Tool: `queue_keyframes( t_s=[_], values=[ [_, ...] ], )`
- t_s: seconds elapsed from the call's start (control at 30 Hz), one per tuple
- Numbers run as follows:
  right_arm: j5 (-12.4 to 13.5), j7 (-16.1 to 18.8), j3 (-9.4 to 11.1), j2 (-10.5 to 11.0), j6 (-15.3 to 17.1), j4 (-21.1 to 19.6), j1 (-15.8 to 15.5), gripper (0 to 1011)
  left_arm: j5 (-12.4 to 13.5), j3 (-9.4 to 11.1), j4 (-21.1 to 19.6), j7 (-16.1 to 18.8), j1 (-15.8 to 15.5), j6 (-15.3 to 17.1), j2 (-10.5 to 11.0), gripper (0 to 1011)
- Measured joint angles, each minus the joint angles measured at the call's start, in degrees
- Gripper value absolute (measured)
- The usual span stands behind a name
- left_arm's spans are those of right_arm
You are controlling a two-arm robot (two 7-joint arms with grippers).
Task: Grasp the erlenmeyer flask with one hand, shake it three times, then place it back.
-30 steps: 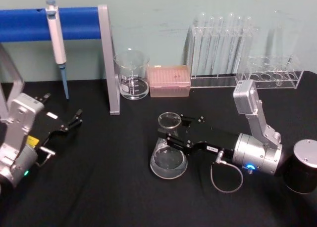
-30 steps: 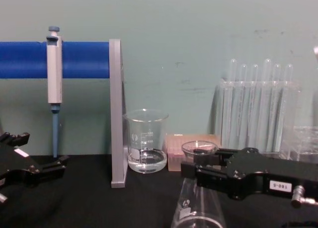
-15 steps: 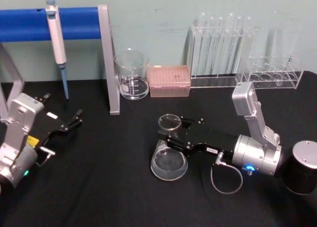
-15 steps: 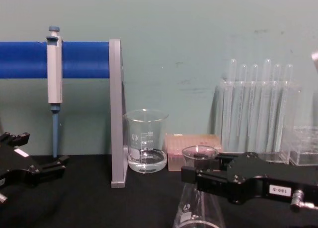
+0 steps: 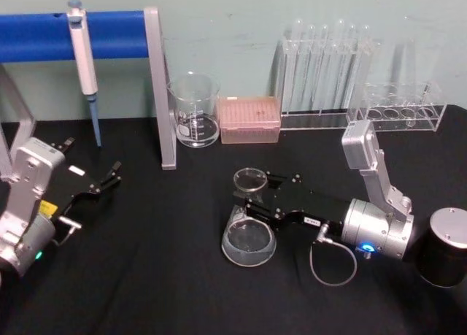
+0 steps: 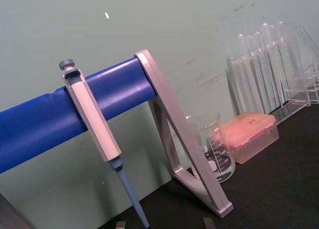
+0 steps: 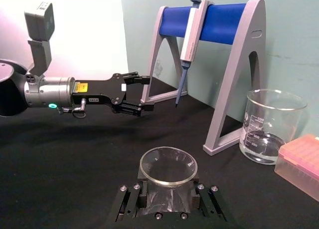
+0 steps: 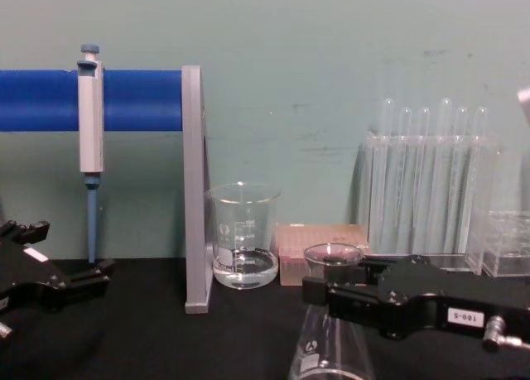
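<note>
On the black table (image 5: 146, 276), near its middle, we record a clear glass conical erlenmeyer flask (image 5: 249, 229) with a narrow neck, a flared rim and white printed marks, standing upright on its wide round base. Around its neck we find the right gripper (image 5: 252, 200), a black two-jaw tool bearing a white label that reads "180-5" in the chest view, on a silver cylindrical wrist with a grey cable loop; its jaws are clamped on the neck just under the rim, one on each side, as the right wrist view (image 7: 167, 191) confirms. From the chest camera the flask (image 8: 327, 330) rises behind the gripper (image 8: 319, 291), rim above the jaws.

At the table's left edge we list the left gripper (image 5: 109, 178), black, hovering well apart from the flask, its thin fingers parted wide and holding nothing; the right wrist view shows the same gap (image 7: 142, 94).

Behind, along the pale green wall, and beside the right arm, we note:
- a grey stand with a blue bar (image 5: 109, 32), carrying a grey and blue pipette (image 5: 84, 65);
- a short straight-walled glass beaker (image 5: 195, 110) with a little clear liquid, just beside the stand's leg;
- a pink tip box (image 5: 250, 119) next to the beaker;
- clear test tubes in a clear rack (image 5: 321, 68);
- a lower clear rack (image 5: 405, 109);
- a black cylinder with a silver top (image 5: 445, 256), near the table's right edge.
</note>
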Motion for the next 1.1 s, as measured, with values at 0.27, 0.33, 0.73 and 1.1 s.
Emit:
queue_keyframes(
  t_s=[0.27,0.33,0.73,1.1],
  values=[
    [0.1,-0.2,0.1,0.0,0.2,0.0,-0.1,449,0.0,0.0,0.0,0.0,0.0,0.0,0.0,1001],
    [0.1,-0.2,0.1,0.0,0.2,0.0,-0.1,449,0.0,0.0,0.0,0.0,0.0,0.0,0.0,1001],
    [0.0,-0.2,0.1,0.0,0.2,0.0,-0.1,449,0.0,0.0,0.0,0.0,0.0,0.0,0.0,1001],
    [-0.1,-0.2,0.1,0.0,0.2,0.0,-0.1,452,0.0,0.0,0.0,0.0,0.0,0.0,0.0,1001]
  ],
)
